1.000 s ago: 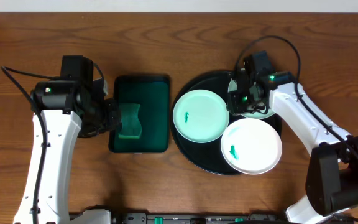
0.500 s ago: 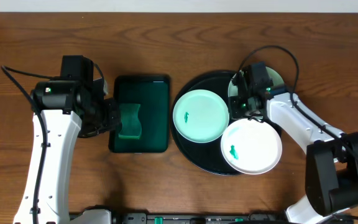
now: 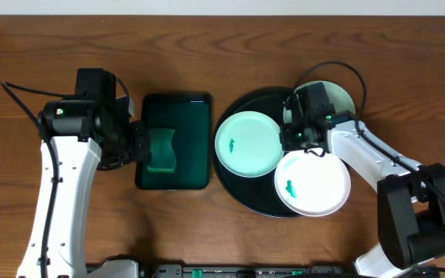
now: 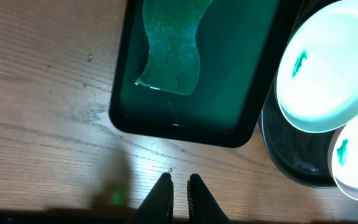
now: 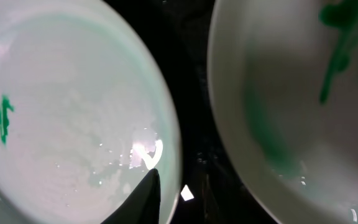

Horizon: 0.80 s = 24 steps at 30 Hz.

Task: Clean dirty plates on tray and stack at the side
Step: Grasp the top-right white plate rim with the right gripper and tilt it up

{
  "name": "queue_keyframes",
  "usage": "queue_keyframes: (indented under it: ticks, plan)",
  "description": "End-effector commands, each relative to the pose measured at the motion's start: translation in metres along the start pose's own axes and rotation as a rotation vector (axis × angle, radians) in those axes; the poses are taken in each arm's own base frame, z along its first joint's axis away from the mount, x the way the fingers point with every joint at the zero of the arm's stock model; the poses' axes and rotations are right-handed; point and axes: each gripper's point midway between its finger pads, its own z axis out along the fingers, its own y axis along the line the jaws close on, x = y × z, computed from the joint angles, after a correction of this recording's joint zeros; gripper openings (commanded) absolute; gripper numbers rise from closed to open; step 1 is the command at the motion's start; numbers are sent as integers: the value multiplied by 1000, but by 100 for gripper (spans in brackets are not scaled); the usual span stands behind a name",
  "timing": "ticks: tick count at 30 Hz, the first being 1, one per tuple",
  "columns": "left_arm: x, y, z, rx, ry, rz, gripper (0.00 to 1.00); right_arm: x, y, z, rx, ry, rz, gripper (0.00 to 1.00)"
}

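Observation:
Three pale plates lie on the round black tray [image 3: 238, 189]. The left plate [image 3: 249, 144] and the front plate [image 3: 315, 181] each carry a green smear. The back plate [image 3: 338, 94] is partly hidden by my right arm. My right gripper [image 3: 294, 137] is low between the left and front plates. In the right wrist view one finger [image 5: 145, 199] lies on the left plate [image 5: 73, 106] just inside its rim. The other finger is black against the tray [image 5: 191, 81]. The jaws stand narrow astride that rim. My left gripper [image 4: 178, 186] is shut and empty over bare wood.
A rectangular dark green tray [image 3: 176, 108] stands left of the black tray with a green sponge [image 3: 161, 150] in it. My left arm hangs beside its left edge. Bare wood table lies behind and in front of both trays.
My right gripper has moved almost straight down to the left plate's rim, and its jaws have narrowed. More of the back plate shows. The left arm is still.

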Motion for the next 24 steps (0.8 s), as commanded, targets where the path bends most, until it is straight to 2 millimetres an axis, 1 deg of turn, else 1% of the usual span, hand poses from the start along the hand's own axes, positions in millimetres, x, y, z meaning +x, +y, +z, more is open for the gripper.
queue_keyframes:
  ticks: [1,6,14,19,24]
  plan:
    - [2,2,2,-11,6,7,11,8,7,5,0,16,-9,16]
    - [2,2,2,-12,6,7,12,7,-5,5,76,3,37,16]
    - [2,2,2,-12,6,7,12,9,-7,10,83,15,65,16]
    - [1,2,2,-12,5,7,12,12,-9,17,83,29,75,10]
    - [-3,1,2,-7,-13,10,13,12,-9,19,79,31,75,1]
